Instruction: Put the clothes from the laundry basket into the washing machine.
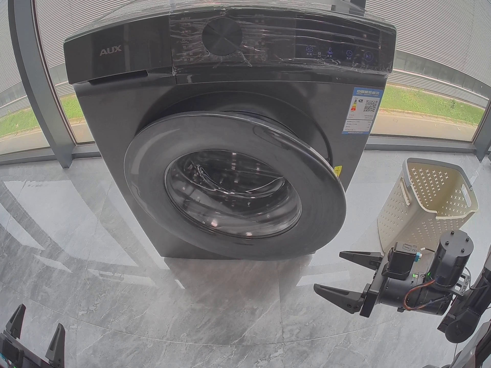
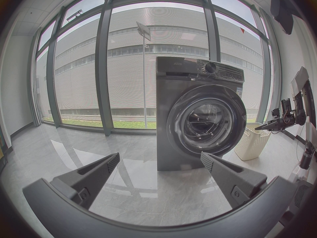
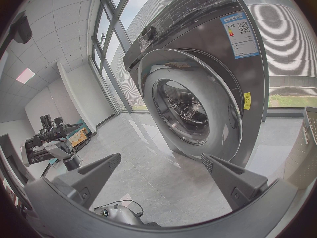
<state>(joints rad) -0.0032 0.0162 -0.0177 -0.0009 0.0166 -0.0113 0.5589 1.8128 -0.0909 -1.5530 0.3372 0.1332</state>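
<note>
Facing the washer (image 1: pixel 220 103), both arms hold nothing. The right gripper (image 1: pixel 329 271) hangs above the floor (image 1: pixel 204 307) with its fingers (image 1: pixel 340 296) spread and aimed across toward the robot's left. The left gripper (image 1: pixel 40 318) sits low, fingers also spread.

The basket (image 1: pixel 434 200) stands upright on the floor, mouth up. It lies just beyond the right fingers, back toward their wrist side rather than ahead of the tips. It is well apart from the left fingers, so the right arm is the nearer one. The basket's bottom is hidden, so clothes inside cannot be confirmed.

The door (image 1: pixel 235 190) is ajar and lies ahead of the right fingertips, partly covering the drum.

Next move, as judged: turn the right fingers back and down into the basket mouth.
</note>
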